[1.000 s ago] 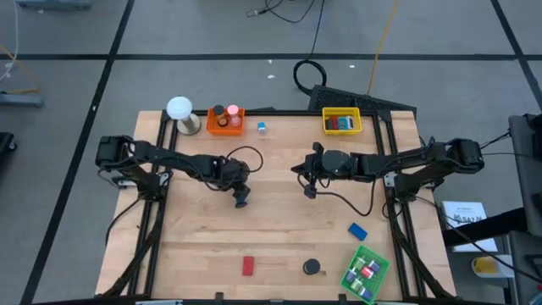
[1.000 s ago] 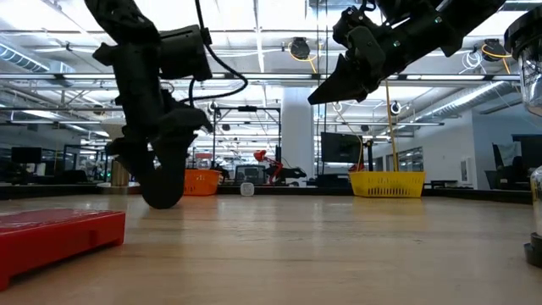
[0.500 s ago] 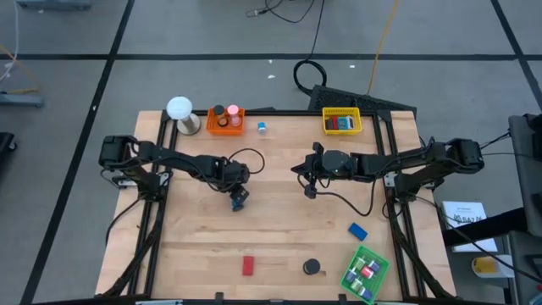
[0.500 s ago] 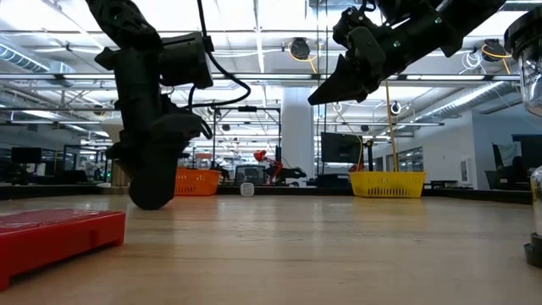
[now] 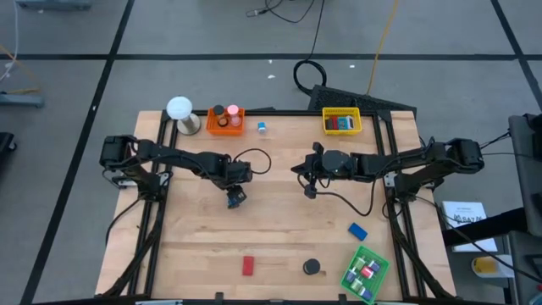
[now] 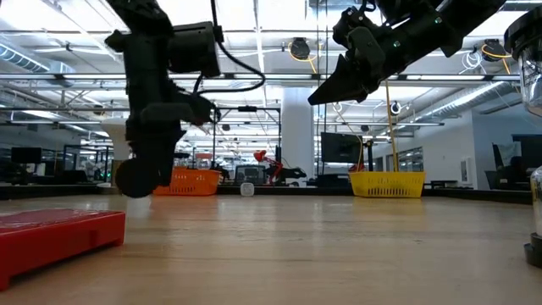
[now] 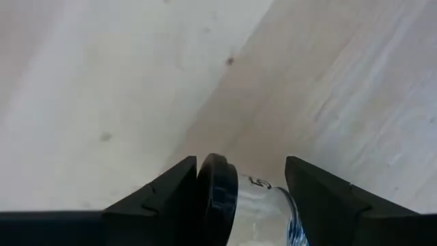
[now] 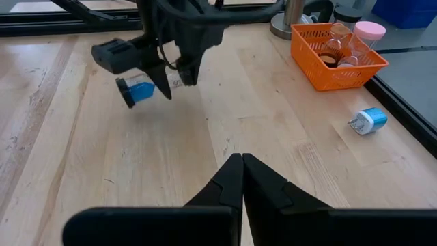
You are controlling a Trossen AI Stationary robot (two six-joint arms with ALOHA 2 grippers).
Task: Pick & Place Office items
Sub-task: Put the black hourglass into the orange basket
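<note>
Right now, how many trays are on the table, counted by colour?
Orange tray: 1
Yellow tray: 1
Green tray: 1
Total: 3

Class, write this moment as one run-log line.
left gripper: shut on black-capped blue item, lifted off table | right gripper: shut, empty, hovering mid-table
</note>
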